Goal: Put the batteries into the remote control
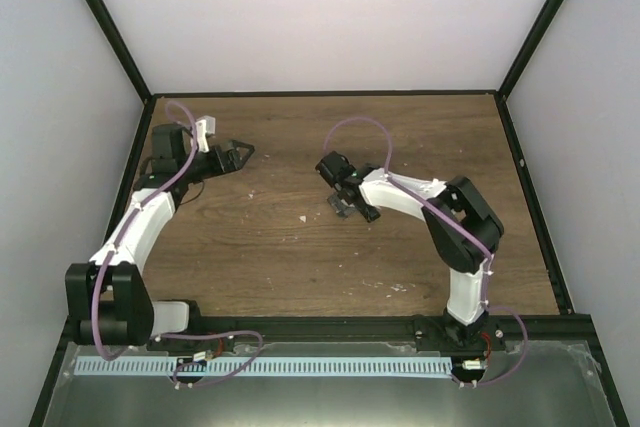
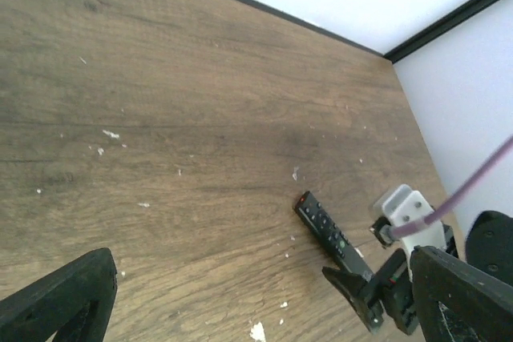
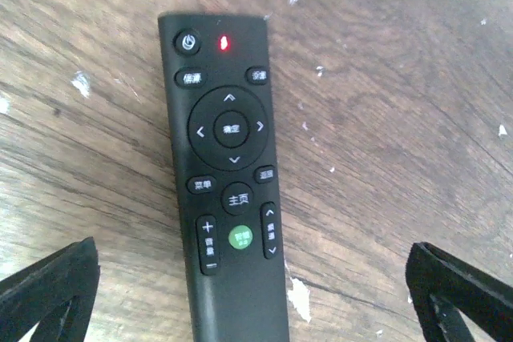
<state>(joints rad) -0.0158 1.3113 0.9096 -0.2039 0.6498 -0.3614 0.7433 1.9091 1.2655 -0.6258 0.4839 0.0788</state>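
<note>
The remote control [image 3: 228, 174] lies flat on the wooden table with its buttons up and a red light lit near its top end. It also shows in the left wrist view [image 2: 325, 226] and, small and dark, in the top view [image 1: 341, 209]. My right gripper [image 3: 248, 294] is open and sits just above the remote's lower end, one finger on each side; it shows in the top view [image 1: 346, 199]. My left gripper [image 1: 240, 154] is open and empty at the back left, far from the remote. The batteries are out of view.
The brown wooden table [image 1: 300, 257] carries small white flecks [image 3: 298, 298]. A black frame [image 1: 320, 95] and white walls close off the back and sides. The arm bases stand at the near edge.
</note>
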